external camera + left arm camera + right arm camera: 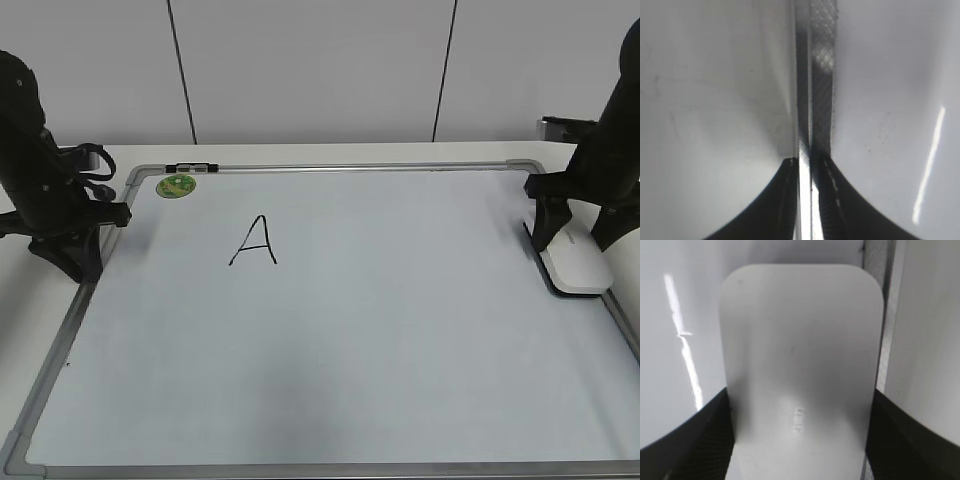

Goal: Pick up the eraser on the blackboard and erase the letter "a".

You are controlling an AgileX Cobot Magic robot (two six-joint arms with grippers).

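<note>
— Item one, eraser [578, 263]?
— White, flat on the blackboard [400, 330], right edge. My right claw [800, 440] straddles it, a finger against each long side.
— Item two, left claw [807, 200]?
— Narrowly parted astride the board's left frame rail [815, 100].
— Markings?
— Capital "A" [254, 242], upper left.

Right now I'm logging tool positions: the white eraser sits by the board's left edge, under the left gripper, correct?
No. The eraser lies at the right edge of the blackboard, between the right gripper's fingers, as the exterior and right wrist views show.
</note>
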